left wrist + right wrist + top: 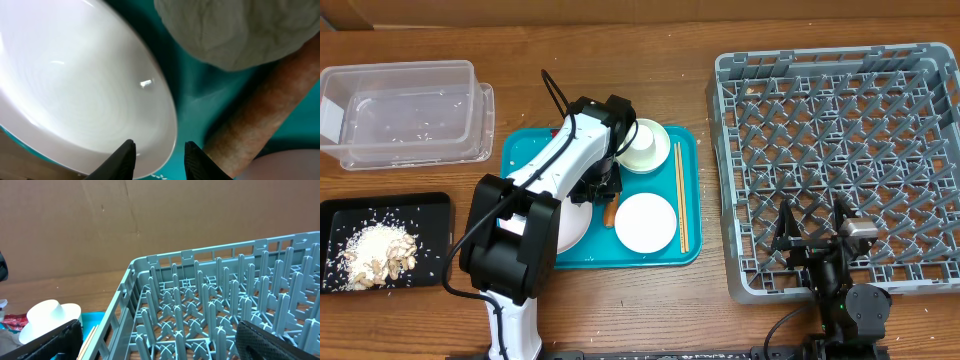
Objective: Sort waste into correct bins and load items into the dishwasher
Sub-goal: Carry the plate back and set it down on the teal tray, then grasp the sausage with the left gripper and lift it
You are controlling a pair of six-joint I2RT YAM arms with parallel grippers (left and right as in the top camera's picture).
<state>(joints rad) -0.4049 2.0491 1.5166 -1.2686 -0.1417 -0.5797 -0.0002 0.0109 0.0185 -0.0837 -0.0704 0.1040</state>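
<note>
Wooden table (pixel 620 40) fills my overhead view, with brown cardboard behind it in the right wrist view. At far left sits the clear tub (pixel 400 68), nothing inside it. In front of it lies the black tray (pixel 430 230), holding white and beige food scraps (pixel 375 255).

On the teal tray (pixel 525 152) in the middle, my left end effector (pixel 160 147) hangs just over the large plate's (pixel 75 85) rim, its jaws parted a little with nothing between them. Right of that rim lies the orange stick (pixel 265 110), its long axis running far to near in the overhead, beside the crumpled tissue (pixel 235 30).

Next come the smaller plate (pixel 646 222) and, beyond it, the white bowl (pixel 645 145). 2 chopsticks (pixel 681 195) lie side by side along the tray's right edge, pointing far to near.

At right stands the grey rack (pixel 720 150). My right end effector (pixel 815 228) sits over the middle of its near edge, spread wide and holding nothing.
</note>
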